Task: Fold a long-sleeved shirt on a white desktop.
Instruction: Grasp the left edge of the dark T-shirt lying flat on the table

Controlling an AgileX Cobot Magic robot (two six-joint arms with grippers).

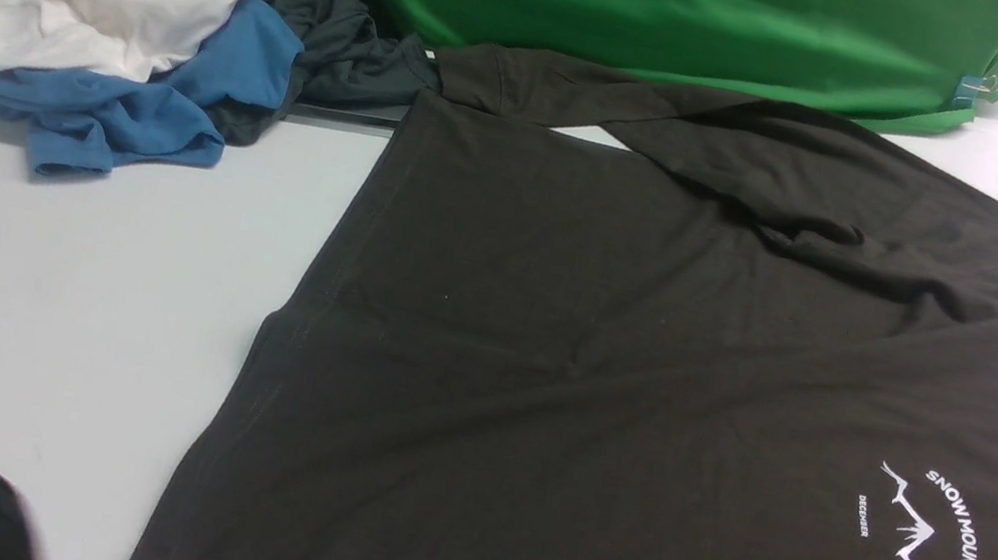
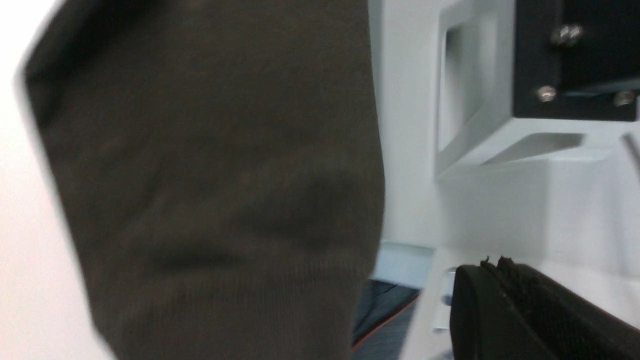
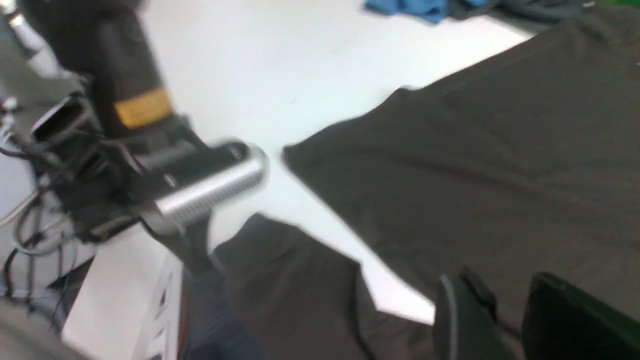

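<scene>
Fingers together, the left hand (image 2: 492, 267) has the cuffed sleeve (image 2: 225, 200) of the dark brownish-black long-sleeved shirt (image 3: 475, 150) just beside it, while the right hand (image 3: 502, 297), fingers apart, is over that shirt on the white surface (image 3: 250, 65).

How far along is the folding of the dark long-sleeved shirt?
Early. Done: the dark brownish-black long-sleeved shirt lies spread logo-up on the matte white desktop, one sleeve along its far edge. In hand: nothing clearly; the left pincer is shut beside a ribbed cuff, the right pincer open over the body. Left: every fold of the body.
</scene>
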